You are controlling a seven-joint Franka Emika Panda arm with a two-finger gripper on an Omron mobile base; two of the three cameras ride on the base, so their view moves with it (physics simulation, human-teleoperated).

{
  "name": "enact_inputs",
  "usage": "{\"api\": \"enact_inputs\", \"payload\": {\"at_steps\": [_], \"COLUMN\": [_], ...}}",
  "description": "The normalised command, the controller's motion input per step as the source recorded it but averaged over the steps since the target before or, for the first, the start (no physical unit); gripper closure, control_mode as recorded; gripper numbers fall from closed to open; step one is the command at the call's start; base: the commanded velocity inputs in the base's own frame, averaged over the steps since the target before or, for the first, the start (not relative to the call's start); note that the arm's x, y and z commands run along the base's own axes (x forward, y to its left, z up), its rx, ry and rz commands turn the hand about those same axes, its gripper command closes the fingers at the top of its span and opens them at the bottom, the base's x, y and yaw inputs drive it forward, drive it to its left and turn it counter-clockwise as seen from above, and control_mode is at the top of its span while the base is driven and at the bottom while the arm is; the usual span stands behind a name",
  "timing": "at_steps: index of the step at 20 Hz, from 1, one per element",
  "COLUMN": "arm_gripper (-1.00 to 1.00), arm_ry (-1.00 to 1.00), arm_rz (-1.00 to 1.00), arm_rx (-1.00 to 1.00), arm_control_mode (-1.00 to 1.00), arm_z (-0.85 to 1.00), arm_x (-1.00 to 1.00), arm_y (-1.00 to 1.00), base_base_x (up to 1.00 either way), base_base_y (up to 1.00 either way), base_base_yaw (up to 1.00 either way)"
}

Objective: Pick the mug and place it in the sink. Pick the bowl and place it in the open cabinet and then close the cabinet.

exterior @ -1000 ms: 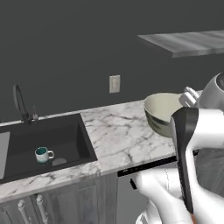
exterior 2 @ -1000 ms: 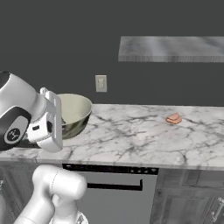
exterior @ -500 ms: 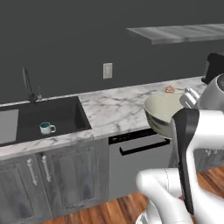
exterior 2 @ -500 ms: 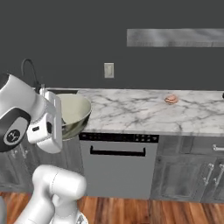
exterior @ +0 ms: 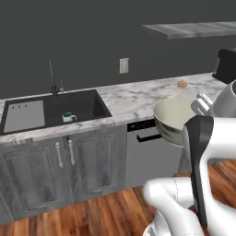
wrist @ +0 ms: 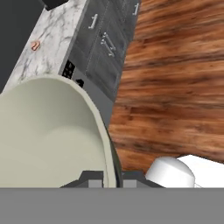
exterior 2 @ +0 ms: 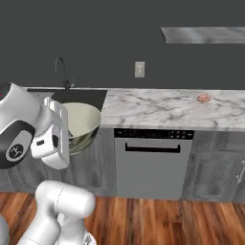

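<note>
Seen from the left base camera, a simulated kitchen runs across the frame: a white marble counter (exterior: 138,94) over grey base cabinets (exterior: 64,168) and a dishwasher (exterior: 145,154), with wood flooring below. A black recessed sink (exterior: 80,107) sits toward the left, with its grey drainboard beside it and a dark faucet (exterior: 52,79) behind. The small white mug (exterior: 68,117) with a teal rim stands inside the basin. The large cream-green bowl (exterior: 174,120) is held in the air in front of the counter, just ahead of the white arm at the lower right. The top of the grey wall shelf (exterior: 198,30) shows at the upper right, and a small pinkish item (exterior: 182,84) lies on the counter beneath it.

From the right base camera, the bowl (exterior 2: 80,125) hangs at the left, against the arm's white wrist and off the counter (exterior 2: 167,107), in front of the base cabinets. The faucet (exterior 2: 62,72) rises behind it. The dishwasher (exterior 2: 153,162) is near the middle, the pinkish item (exterior 2: 203,98) lies far to the right, and the wall shelf (exterior 2: 206,34) is above.

From the hand camera, the bowl (wrist: 48,135) looms large at the left. The gripper (wrist: 112,178) is pinched on the bowl's rim, with one dark fingertip (wrist: 92,177) inside the wall and the other outside. Beyond are the counter (wrist: 39,48), the cabinet fronts and the wood floor (wrist: 175,87).
</note>
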Motion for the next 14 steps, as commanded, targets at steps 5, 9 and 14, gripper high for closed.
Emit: {"api": "enact_inputs", "payload": {"at_steps": [5, 9, 14], "arm_gripper": [1.00, 1.00, 1.00], "arm_ry": [0.00, 0.00, 0.00], "arm_rz": [0.00, 0.00, 0.00], "arm_rx": [0.00, 0.00, 0.00], "arm_control_mode": [1.00, 1.00, 1.00], "arm_z": [0.00, 0.00, 0.00], "arm_x": [0.00, 0.00, 0.00], "arm_y": [0.00, 0.00, 0.00], "base_base_x": [-0.13, -0.06, -0.17], "base_base_y": [0.89, 0.75, 0.51], "base_base_yaw": [0.12, 0.34, 0.30]}}
